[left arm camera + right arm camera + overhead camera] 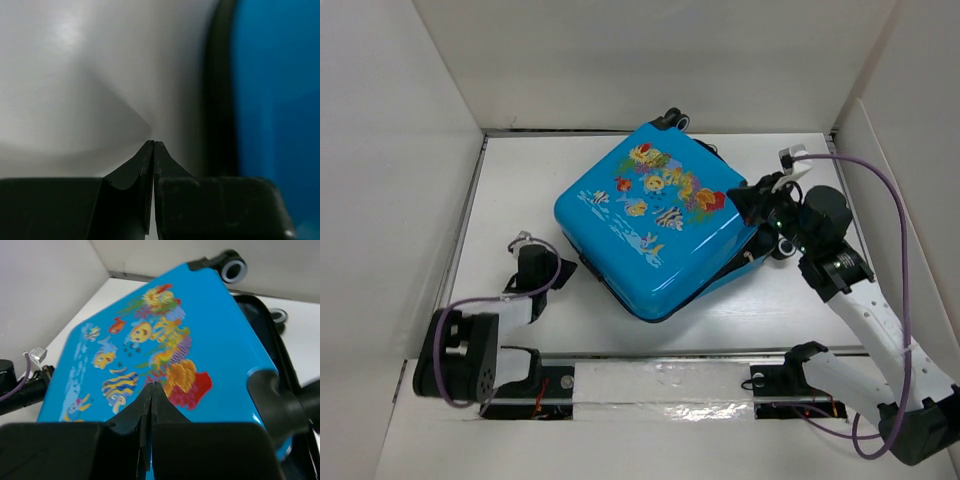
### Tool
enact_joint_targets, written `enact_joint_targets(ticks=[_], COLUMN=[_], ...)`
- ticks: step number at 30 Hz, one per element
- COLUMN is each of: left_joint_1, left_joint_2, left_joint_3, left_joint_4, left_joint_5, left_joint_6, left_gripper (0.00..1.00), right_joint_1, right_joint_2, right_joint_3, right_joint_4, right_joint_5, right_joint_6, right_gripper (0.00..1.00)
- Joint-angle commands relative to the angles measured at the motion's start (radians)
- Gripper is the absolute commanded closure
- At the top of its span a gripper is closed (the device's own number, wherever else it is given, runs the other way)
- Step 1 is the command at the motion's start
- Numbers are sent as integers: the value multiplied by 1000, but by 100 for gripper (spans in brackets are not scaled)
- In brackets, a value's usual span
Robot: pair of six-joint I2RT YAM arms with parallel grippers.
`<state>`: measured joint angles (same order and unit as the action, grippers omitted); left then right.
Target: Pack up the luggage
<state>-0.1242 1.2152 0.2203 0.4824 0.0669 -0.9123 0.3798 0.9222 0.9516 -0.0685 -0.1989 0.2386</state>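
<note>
Top external view shows a big white table (520, 180) with white walls (390, 150) around it. The luggage (650, 215) lies flat in the middle of the table, turned a bit like a diamond. It is bright blue, with fish and coral pictures (660, 190) on its top side. On its right side the lid (150, 330) sits a little up, and a dark part shows under it. The left arm (470, 350) lies low on the table, to the left of the luggage. The right arm (860, 300) reaches in from the right. The left claw (152, 146) is clenched tight with nothing in it, and its tips meet. It sits near the black edge of the luggage, and I cannot tell if it touches. The right claw (152, 386) is clenched tight too, with nothing between its tips. It is at the right corner of the lid, just over the coral picture. A purple cable (892, 200) loops along the right arm. Two black wheels (672, 119) stick out at the far corner of the luggage.
</note>
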Motion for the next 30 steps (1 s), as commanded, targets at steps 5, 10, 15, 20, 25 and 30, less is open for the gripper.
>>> enact_joint_targets(ticks=[5, 10, 15, 20, 25, 30], left_joint_1=[-69, -136, -158, -158, -158, -158], left_joint_2=[329, 256, 138, 129, 97, 165], left_joint_3=[205, 238, 304, 295, 378, 551], left_joint_4=[396, 556, 459, 539, 524, 213], left_joint_5=[185, 85, -27, -15, 19, 56], left_joint_6=[-103, -148, -82, -89, -82, -24], left_gripper=[100, 100, 100, 100, 100, 100], right_joint_1=[-45, -221, -445, -621, -642, -631], right_joint_2=[-178, -209, -85, 67, 51, -72], right_joint_3=[-166, -264, -228, -215, -183, -238], right_joint_4=[-36, -42, 58, 295, 267, 174], right_joint_5=[351, 318, 48, -316, -388, -266], right_joint_6=[112, 186, 260, 399, 349, 326], right_gripper=[100, 66, 0, 0, 0, 2])
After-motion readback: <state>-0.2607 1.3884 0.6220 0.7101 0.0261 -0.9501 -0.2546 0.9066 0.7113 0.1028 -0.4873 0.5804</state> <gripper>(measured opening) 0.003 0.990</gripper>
